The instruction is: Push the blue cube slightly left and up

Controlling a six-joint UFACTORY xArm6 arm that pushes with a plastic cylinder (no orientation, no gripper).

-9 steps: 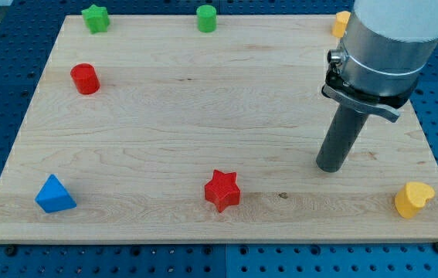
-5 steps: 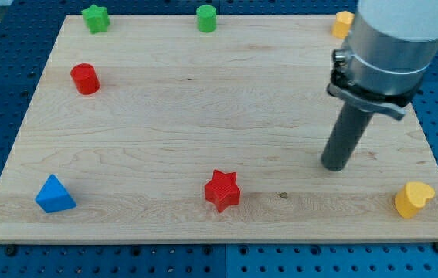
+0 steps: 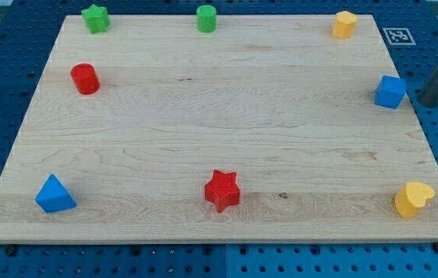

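The blue cube sits near the right edge of the wooden board, in the upper right part of the view. My tip is just off the board's right edge, to the right of the blue cube and slightly below its middle. A narrow gap shows between the tip and the cube. Only the lower part of the rod shows at the view's right edge.
A yellow block lies above the cube at the top right, a yellow heart at the bottom right. A red star, blue triangle, red cylinder, green star and green cylinder lie further left.
The arm has swung from over the board's right part out to the right edge, uncovering the blue cube. No block has moved.
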